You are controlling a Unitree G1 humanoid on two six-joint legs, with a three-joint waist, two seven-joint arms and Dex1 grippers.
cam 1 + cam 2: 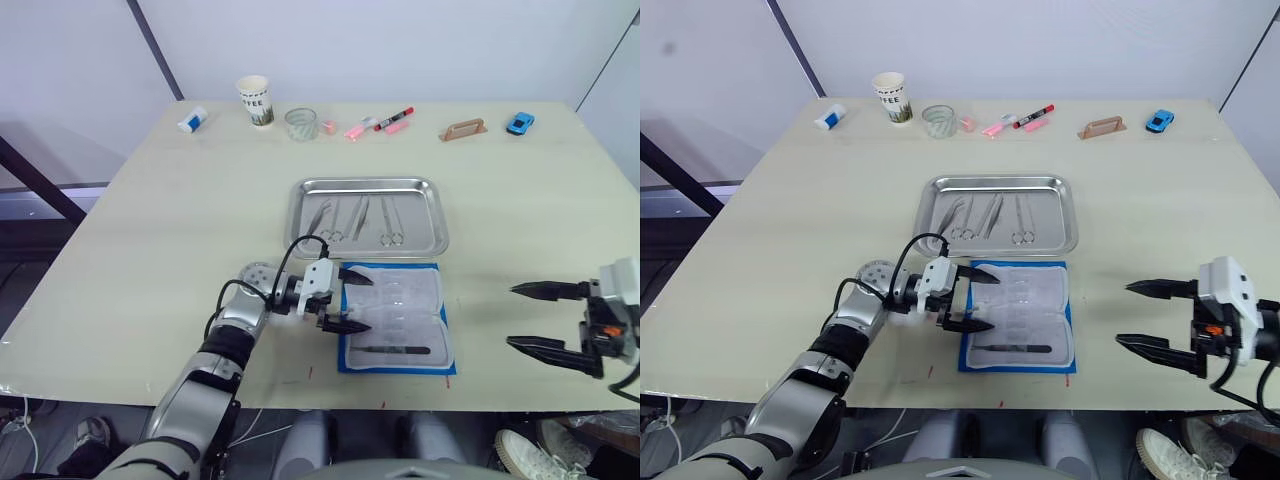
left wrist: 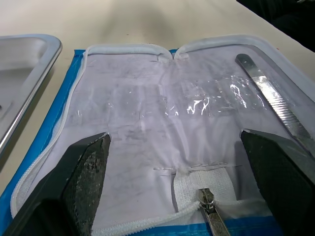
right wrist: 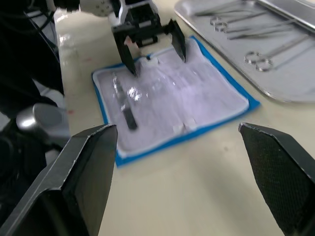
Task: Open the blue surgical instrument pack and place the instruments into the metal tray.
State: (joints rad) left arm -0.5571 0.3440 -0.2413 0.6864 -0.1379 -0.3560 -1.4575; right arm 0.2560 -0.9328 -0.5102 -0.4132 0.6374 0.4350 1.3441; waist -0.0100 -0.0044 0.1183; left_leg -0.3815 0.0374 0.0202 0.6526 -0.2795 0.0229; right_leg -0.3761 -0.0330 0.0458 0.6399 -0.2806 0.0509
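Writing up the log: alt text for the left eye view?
The blue surgical instrument pack lies open below the metal tray, one dark instrument left inside. The open left claw hovers at its left edge; the right claw is open, apart.

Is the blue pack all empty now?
No, one silvery instrument lies inside the open blue pack, near its front edge.
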